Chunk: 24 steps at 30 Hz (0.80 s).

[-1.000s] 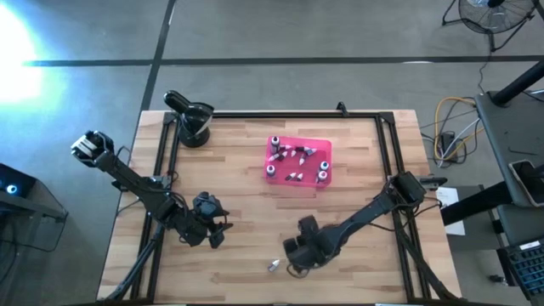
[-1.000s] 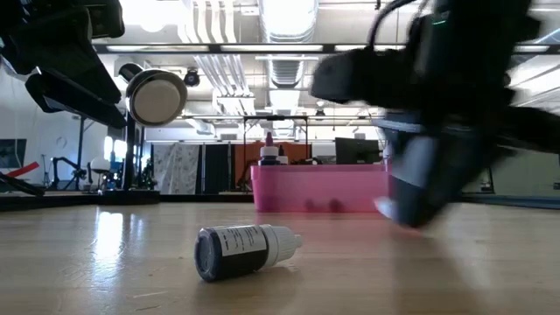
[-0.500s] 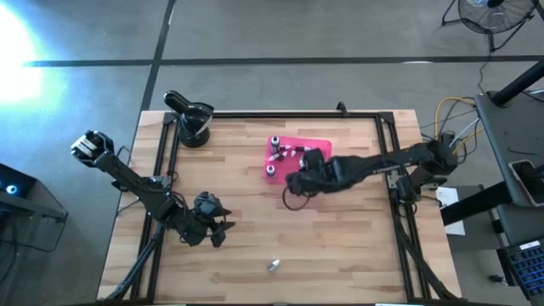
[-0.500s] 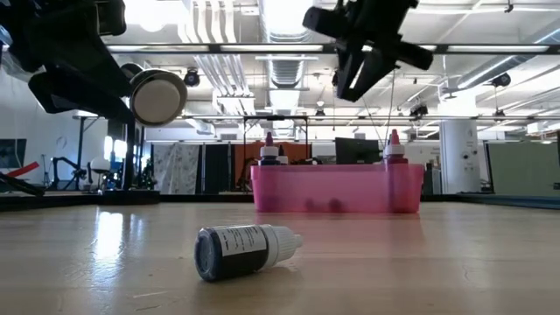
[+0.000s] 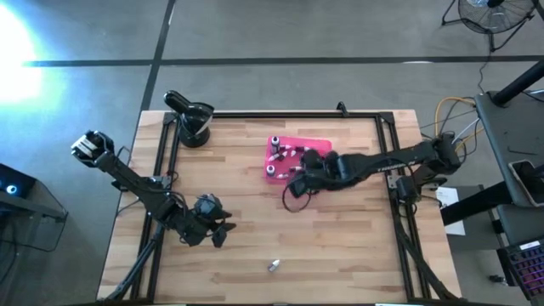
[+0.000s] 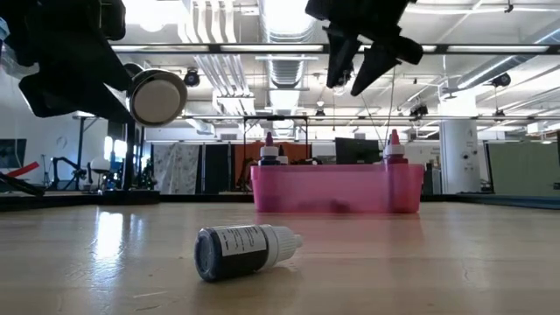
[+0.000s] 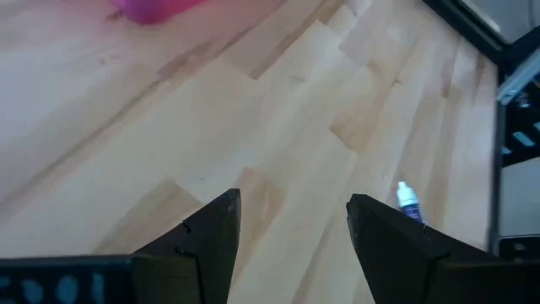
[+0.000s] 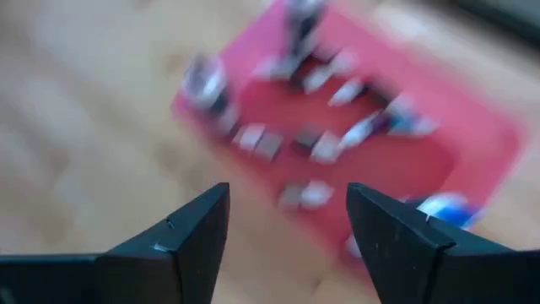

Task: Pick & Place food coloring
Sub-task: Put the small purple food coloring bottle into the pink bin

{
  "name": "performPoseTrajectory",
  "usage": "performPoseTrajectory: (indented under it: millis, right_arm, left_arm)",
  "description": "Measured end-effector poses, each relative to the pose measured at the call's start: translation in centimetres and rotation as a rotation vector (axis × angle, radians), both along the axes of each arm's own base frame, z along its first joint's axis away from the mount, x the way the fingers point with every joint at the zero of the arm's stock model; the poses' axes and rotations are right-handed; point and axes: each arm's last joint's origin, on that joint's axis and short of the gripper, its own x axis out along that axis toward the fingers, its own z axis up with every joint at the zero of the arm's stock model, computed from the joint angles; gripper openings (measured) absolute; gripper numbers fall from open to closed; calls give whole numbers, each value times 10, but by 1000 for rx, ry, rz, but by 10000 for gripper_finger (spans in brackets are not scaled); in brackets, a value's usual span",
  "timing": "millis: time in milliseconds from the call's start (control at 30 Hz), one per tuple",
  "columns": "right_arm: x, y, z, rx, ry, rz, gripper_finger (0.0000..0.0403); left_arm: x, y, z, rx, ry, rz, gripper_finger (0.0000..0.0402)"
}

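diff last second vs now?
The right gripper swung from the table's near edge up to the pink tray and now hangs open above it, empty. Unchanged: the left gripper waits open, and one bottle lies on the wood near the front edge.

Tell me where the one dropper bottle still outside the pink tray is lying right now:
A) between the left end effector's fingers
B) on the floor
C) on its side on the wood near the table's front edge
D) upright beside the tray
C: the dropper bottle lies on its side on the bare wood near the front edge, well apart from the pink tray, and neither end effector is at it.
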Motion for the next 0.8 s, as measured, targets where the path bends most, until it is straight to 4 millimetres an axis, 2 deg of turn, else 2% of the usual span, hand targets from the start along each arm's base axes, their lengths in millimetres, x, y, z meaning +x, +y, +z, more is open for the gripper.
performPoseTrajectory:
  millis: [67, 200, 300, 433, 633, 800]
  right_arm:
    - [-1, 15, -5, 58, 29, 77, 235]
    - [-11, 57, -15, 145, 46, 201, 231]
    - [-25, 87, -25, 198, 45, 179, 227]
    - [-48, 120, -41, 287, 18, 65, 224]
    - [-77, 151, -55, 357, 4, -48, 224]
    - [-91, 160, -57, 329, 45, -18, 224]
  left_arm:
    - [2, -2, 0, -12, -6, -20, 193]
    - [13, -10, -7, -2, -7, -130, 193]
    - [29, -17, -20, -4, -7, -192, 193]
    - [57, -30, -29, -2, 18, -190, 193]
    - [99, -55, -31, 27, 141, -202, 193]
    - [129, -75, -26, 42, 228, -199, 193]
